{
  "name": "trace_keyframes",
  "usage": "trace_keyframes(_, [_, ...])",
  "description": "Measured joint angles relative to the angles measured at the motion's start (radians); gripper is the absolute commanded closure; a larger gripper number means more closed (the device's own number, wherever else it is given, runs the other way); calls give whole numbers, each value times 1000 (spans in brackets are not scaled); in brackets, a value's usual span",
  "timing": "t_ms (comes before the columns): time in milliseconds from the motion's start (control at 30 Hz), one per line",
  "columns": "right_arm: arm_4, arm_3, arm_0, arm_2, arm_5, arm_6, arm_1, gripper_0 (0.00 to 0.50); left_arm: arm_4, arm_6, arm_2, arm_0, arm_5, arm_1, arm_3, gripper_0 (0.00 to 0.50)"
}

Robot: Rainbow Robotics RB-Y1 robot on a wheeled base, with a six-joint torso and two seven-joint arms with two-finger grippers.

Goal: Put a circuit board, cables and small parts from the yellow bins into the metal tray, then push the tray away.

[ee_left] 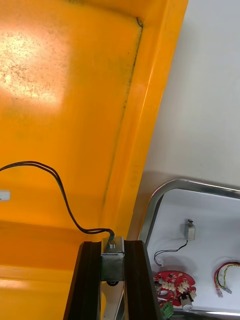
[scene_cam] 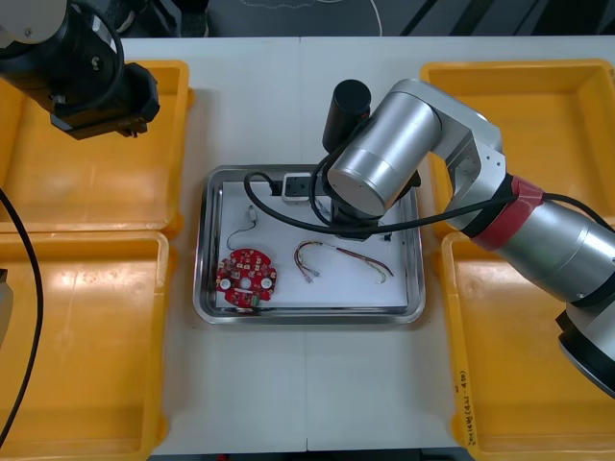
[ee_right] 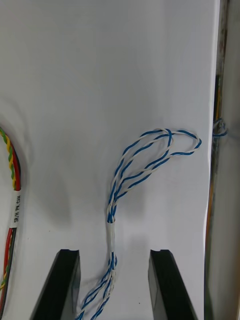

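My left gripper point(ee_left: 113, 247) is shut on a small metal part point(ee_left: 113, 260) whose black cable point(ee_left: 55, 177) hangs over the far left yellow bin point(scene_cam: 58, 182). In the front view that left gripper point(scene_cam: 106, 110) hangs over this bin. My right gripper point(ee_right: 114, 252) stands open low over the white inside of the metal tray point(scene_cam: 309, 314). A twisted blue and white cable point(ee_right: 150, 160) lies between its fingers. The tray also holds a red circuit board point(scene_cam: 247, 279), a red and yellow cable point(scene_cam: 341, 257) and another small metal part point(scene_cam: 250, 213).
The right arm point(scene_cam: 384, 158) covers the tray's far right part. Yellow bins flank the tray: near left point(scene_cam: 86, 346), far right point(scene_cam: 538, 106) and near right point(scene_cam: 519, 384). A white connector point(ee_left: 4, 195) hangs over the far left bin.
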Motion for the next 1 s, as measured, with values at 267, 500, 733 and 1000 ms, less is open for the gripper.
trace_keyframes(267, [-10,0,-4,0,2,0,0,0,0,0,0,0,0,0,0,500])
trace_keyframes(500, [-38,1,-30,-1,43,0,0,0,0,0,0,0,0,0,0,500])
trace_keyframes(733, [-64,-22,-38,-64,137,0,-1,0,1,0,0,0,0,0,0,500])
trace_keyframes(1000, [-139,-116,-38,-199,278,0,-45,0,2,0,0,0,0,0,0,500])
